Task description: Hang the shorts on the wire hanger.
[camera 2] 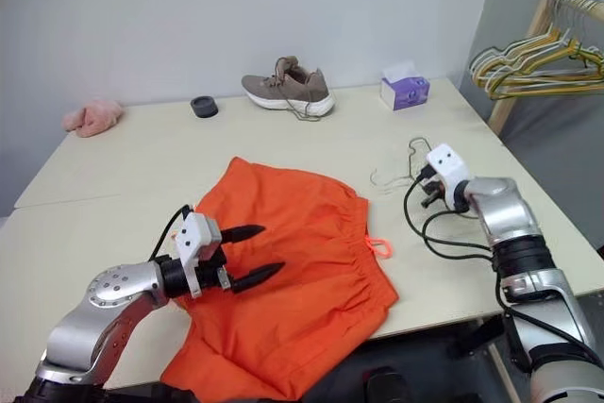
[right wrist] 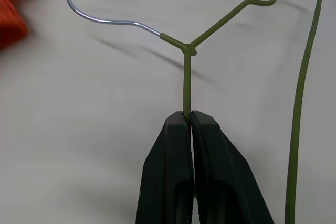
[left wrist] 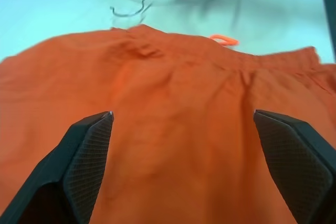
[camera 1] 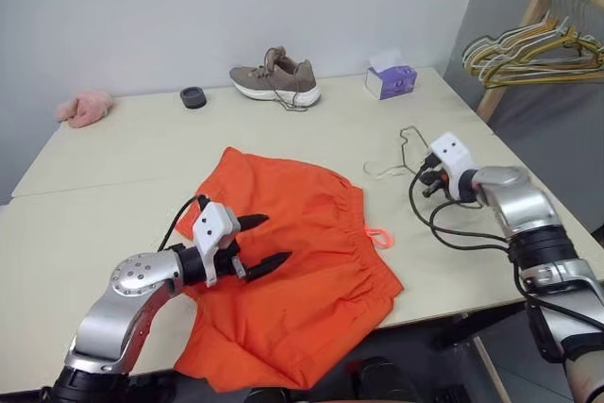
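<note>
A: Where are your shorts?

B: Spread on the desk, hem over its near edge.

A: And the wire hanger?

B: Just beside them; your right tool is pinched onto its wire. Your left tool hovers above the orange fabric, fingers wide apart.

My two head eyes look forward and down over the table. My left wrist camera skims low over the shorts; my right one sits close to the wire hanger. All share that tabletop.
</note>
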Controlling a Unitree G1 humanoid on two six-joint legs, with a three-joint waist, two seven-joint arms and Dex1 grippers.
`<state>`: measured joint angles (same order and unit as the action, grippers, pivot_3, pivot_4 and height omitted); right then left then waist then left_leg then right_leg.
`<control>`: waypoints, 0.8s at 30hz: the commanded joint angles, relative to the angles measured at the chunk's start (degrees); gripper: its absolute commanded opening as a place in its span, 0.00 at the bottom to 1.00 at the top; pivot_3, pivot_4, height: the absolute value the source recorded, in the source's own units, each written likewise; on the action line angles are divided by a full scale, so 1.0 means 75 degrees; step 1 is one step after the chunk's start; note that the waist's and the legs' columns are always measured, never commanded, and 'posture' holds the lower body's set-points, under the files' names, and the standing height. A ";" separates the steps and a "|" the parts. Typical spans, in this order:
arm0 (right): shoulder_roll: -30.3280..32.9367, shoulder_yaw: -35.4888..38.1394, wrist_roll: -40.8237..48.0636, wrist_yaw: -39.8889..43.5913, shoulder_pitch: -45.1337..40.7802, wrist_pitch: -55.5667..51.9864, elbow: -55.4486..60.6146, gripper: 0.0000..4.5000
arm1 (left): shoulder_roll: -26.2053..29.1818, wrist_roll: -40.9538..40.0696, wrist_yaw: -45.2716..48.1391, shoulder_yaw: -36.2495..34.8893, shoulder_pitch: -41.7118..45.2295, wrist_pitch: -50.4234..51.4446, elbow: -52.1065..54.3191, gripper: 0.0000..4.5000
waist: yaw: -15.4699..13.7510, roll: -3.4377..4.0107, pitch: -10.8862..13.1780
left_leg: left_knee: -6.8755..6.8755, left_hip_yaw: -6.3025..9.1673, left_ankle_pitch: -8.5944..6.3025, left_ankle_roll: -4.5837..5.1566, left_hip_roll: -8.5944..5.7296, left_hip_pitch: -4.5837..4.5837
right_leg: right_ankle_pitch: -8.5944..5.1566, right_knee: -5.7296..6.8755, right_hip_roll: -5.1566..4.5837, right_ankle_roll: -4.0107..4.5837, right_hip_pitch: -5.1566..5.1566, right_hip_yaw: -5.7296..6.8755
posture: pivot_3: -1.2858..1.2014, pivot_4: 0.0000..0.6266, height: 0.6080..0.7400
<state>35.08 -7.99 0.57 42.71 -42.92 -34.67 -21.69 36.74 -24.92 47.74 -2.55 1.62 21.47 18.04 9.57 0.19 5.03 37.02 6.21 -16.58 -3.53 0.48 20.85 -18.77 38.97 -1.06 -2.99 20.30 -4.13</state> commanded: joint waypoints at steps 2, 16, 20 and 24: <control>0.0291 0.0206 0.0285 0.0474 -0.0026 -0.0137 0.0875 0.01 | -0.0067 0.0116 -0.0288 -0.0399 0.0335 -0.0268 -0.0280 1.00 | 0.0012 -0.0001 0.0000 | -0.0005 0.0000 -0.0001 0.0000 0.0001 0.0000 | -0.0003 -0.0006 -0.0007 0.0005 -0.0001 0.0000 | 0.45 0.10 1.00; 0.1428 -0.0457 0.1359 0.3215 0.0969 -0.0209 0.3717 0.01 | 0.1686 0.3244 0.0298 0.0069 0.2779 -0.5949 -0.4673 1.00 | 0.0027 0.0009 0.0032 | -0.0001 -0.0007 0.0000 -0.0002 -0.0007 -0.0007 | -0.0004 0.0000 -0.0001 0.0004 -0.0005 0.0016 | 0.45 0.10 1.00; 0.1507 -0.0429 0.1618 0.3431 0.0961 -0.0378 0.4110 0.01 | 0.1862 0.4075 0.0393 0.0744 0.3435 -0.7772 -0.5882 1.00 | 0.0014 0.0010 0.0034 | -0.0003 -0.0002 0.0000 -0.0001 -0.0011 -0.0004 | -0.0004 -0.0010 -0.0012 0.0004 -0.0002 0.0008 | 0.45 0.10 1.00; 0.1574 -0.0366 0.2007 0.3624 0.0937 -0.0692 0.4594 0.01 | 0.1699 0.4574 0.0388 0.1317 0.4046 -0.8882 -0.6702 1.00 | 0.0006 0.0005 0.0039 | -0.0003 0.0003 -0.0001 -0.0001 -0.0012 0.0004 | -0.0004 -0.0009 -0.0016 0.0004 0.0003 0.0011 | 0.44 0.10 1.00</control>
<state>46.10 -12.36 13.75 68.90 -34.85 -39.04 9.97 49.58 8.09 51.16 6.88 29.59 -41.27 -30.99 9.61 0.23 5.33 37.00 6.24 -16.58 -3.53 0.39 20.89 -18.80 38.91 -1.17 -2.96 20.32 -4.04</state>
